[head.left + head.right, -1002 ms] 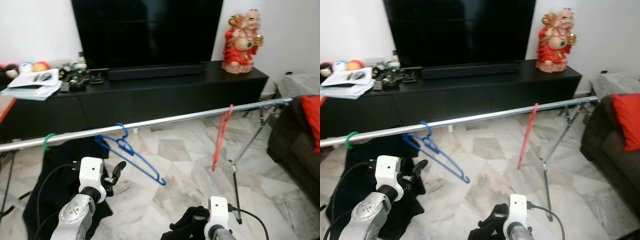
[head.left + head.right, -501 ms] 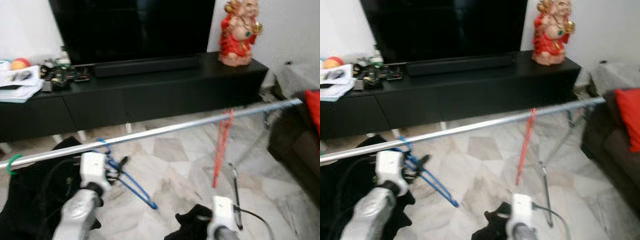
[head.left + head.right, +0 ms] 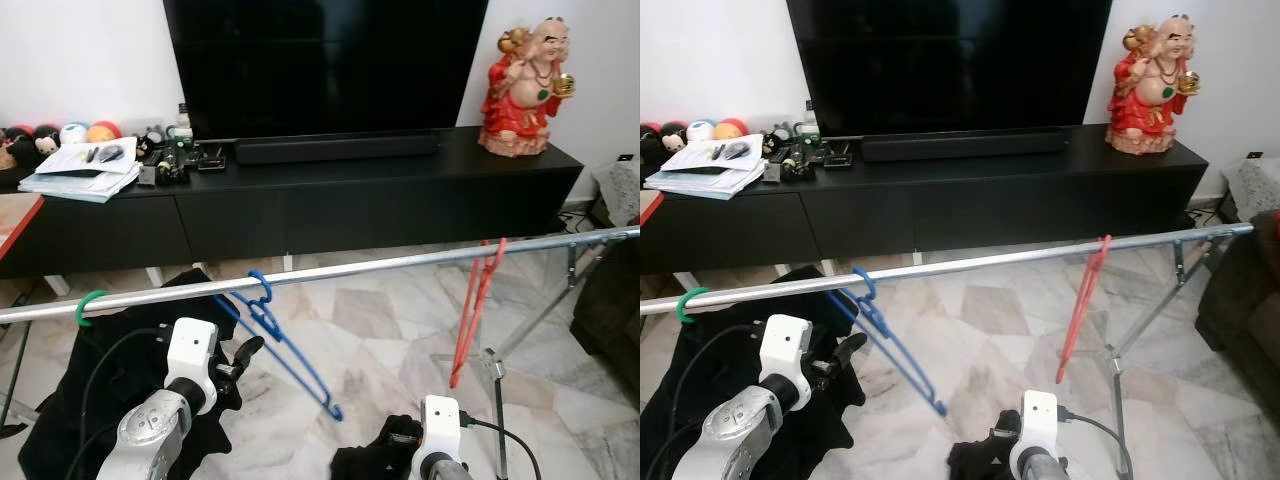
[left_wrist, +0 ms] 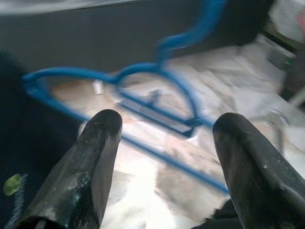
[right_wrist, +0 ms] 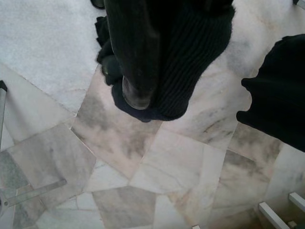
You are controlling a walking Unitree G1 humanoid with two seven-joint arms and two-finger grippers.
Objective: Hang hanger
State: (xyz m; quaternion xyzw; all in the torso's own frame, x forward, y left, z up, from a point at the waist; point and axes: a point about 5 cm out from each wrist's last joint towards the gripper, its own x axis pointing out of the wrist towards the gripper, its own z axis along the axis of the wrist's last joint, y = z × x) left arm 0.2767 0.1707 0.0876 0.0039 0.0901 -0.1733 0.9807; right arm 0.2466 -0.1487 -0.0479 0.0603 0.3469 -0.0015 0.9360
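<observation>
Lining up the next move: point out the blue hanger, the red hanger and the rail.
blue hanger [image 3: 262, 291]: left eye view, on its hook.
red hanger [image 3: 470, 312]: left eye view, mid-frame.
rail [image 3: 380, 264]: left eye view, bare stretch between the hangers.

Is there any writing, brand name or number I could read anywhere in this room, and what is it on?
No text reads clearly.
Papers on the TV stand: any print is too small to read.
TV: dark screen, no logo legible.
Statue, blue hanger, red hanger: no lettering seen.
</observation>
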